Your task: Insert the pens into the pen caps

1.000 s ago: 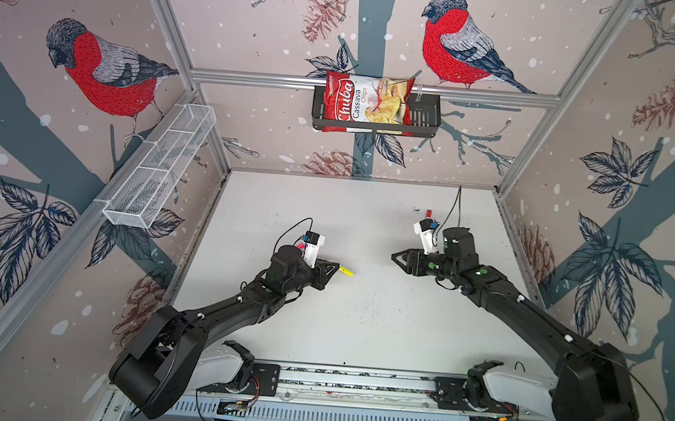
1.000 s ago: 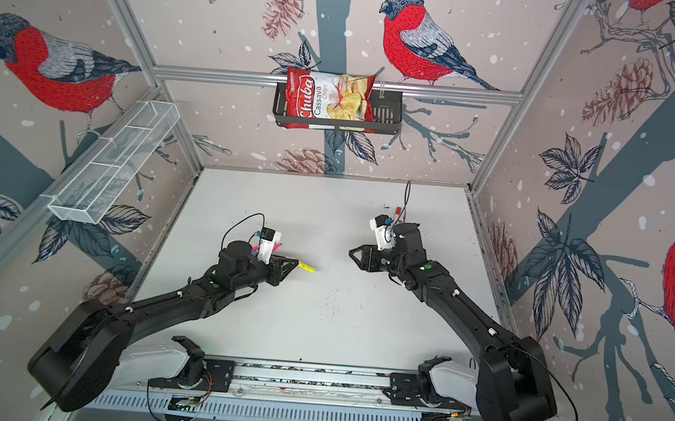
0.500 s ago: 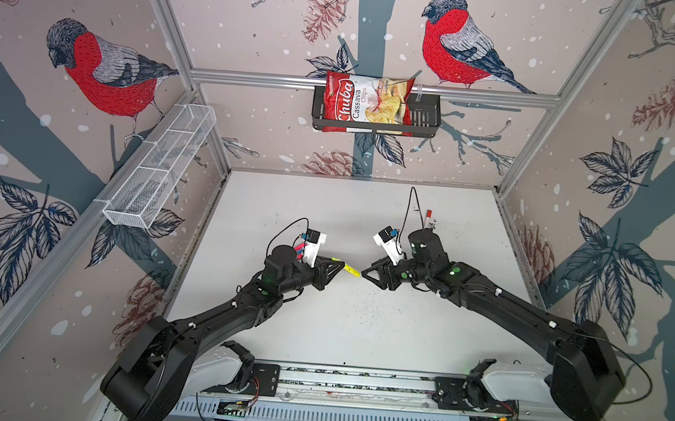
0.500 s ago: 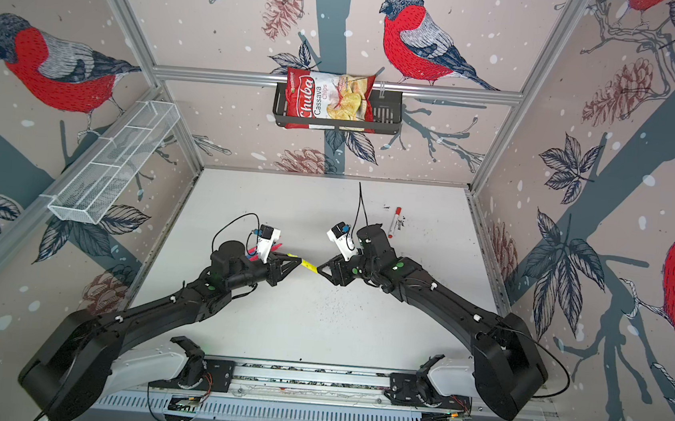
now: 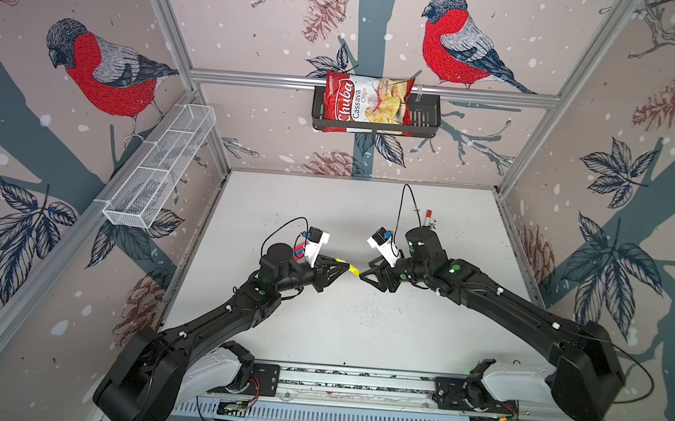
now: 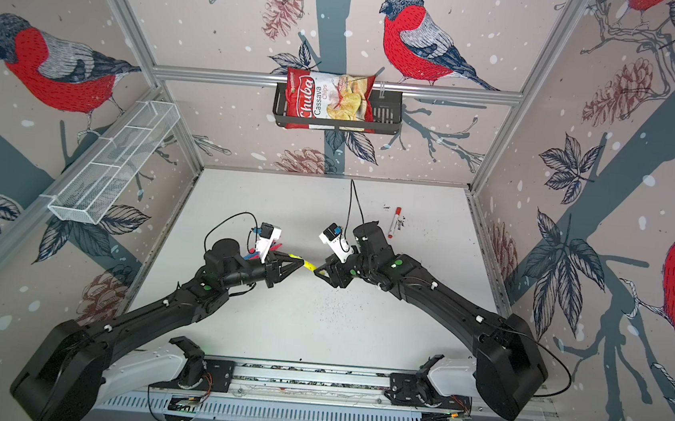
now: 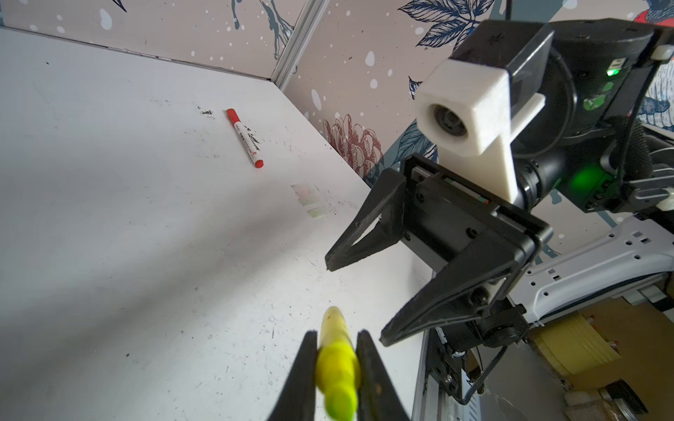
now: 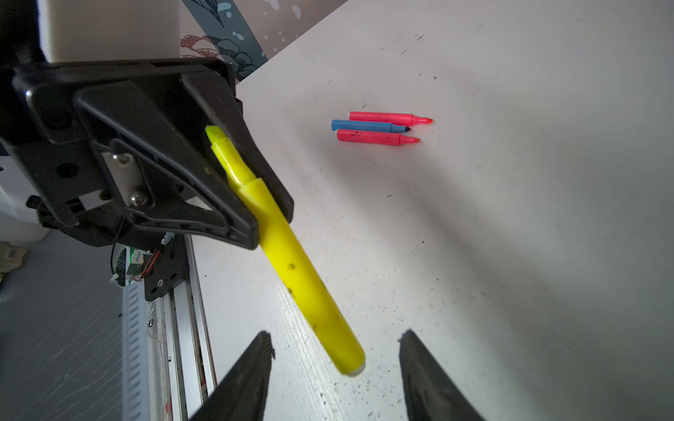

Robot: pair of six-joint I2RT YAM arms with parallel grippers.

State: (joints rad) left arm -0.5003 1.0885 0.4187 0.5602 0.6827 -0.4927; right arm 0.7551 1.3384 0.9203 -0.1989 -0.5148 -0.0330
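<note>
The left claw [image 7: 337,335] is clamped tight on the yellow pen [image 8: 302,277], gripping it up near the felt-tip end, so the pen hangs in the air over the middle of the tabletop [image 5: 359,326]. The right claw [image 8: 335,340] is about half open with nothing in it. Its jaws sit either side of the pen's blunt back end, not touching it as far as we can tell.

We read this as a handover, not capping yet. The felt tip pokes out past the left claw's fingers, but the right claw has no cap to put on it. Next move, we reckon: the right claw slides a bit further along the barrel and closes squarely on it, and only then does the left one let go.

In both top views the pen's long axis runs roughly 10 o'clock to 4 o'clock, blunt end toward 4.

Two pink pens [image 8: 383,117] and a blue pen [image 8: 364,126] lie side by side on the tabletop around 9 o'clock of it, and the white marker [image 5: 427,218] lies out at 1 o'clock. We can't pick out any caps.
</note>
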